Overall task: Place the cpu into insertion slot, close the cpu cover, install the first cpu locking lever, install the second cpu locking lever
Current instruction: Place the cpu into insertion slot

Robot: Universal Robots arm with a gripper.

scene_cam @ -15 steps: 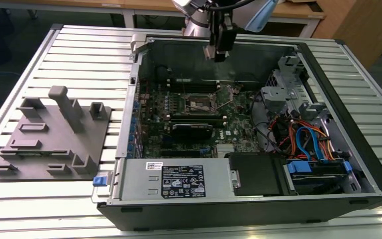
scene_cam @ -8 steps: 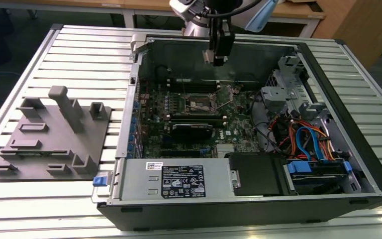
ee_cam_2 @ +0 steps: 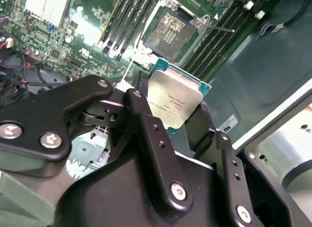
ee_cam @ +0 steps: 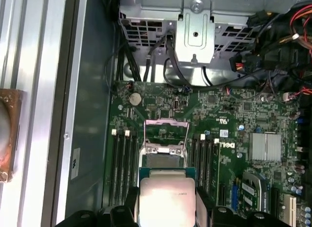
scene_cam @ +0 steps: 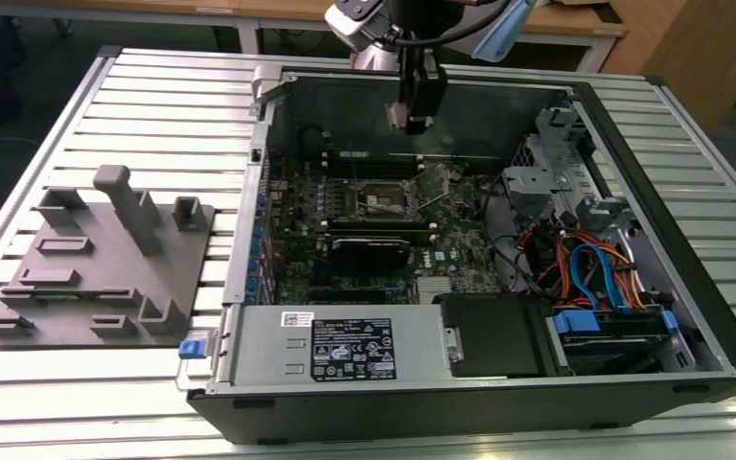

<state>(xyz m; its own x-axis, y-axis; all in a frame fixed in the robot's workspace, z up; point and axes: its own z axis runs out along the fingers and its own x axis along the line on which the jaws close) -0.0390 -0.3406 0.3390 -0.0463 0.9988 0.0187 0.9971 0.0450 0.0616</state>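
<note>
My gripper (scene_cam: pixel 416 117) hangs above the back of the open computer case, over the green motherboard (scene_cam: pixel 342 225). It is shut on the cpu (ee_cam_2: pixel 175 101), a flat silver-topped chip held by its edges between the two black fingers (ee_cam_2: pixel 142 120); the cpu (ee_cam: pixel 167 197) also appears in the first wrist view. The insertion slot (ee_cam_2: pixel 168 29) lies below and apart from the chip, its dark centre bare. The cpu cover (ee_cam: pixel 165 135) stands swung up from the slot (ee_cam: pixel 163 161). A thin locking lever (ee_cam_2: pixel 220 28) sticks out beside the slot. In the exterior view the slot (scene_cam: pixel 387 201) is mid-board.
Long black memory slots (ee_cam: pixel 122 161) flank the socket. A finned heat sink (ee_cam: pixel 265 146), a metal drive cage (scene_cam: pixel 540 177) and coloured cables (scene_cam: pixel 592 268) lie toward the exterior view's right. The power supply (scene_cam: pixel 342 347) is in front. A grey fixture plate (scene_cam: pixel 100 259) sits outside the case.
</note>
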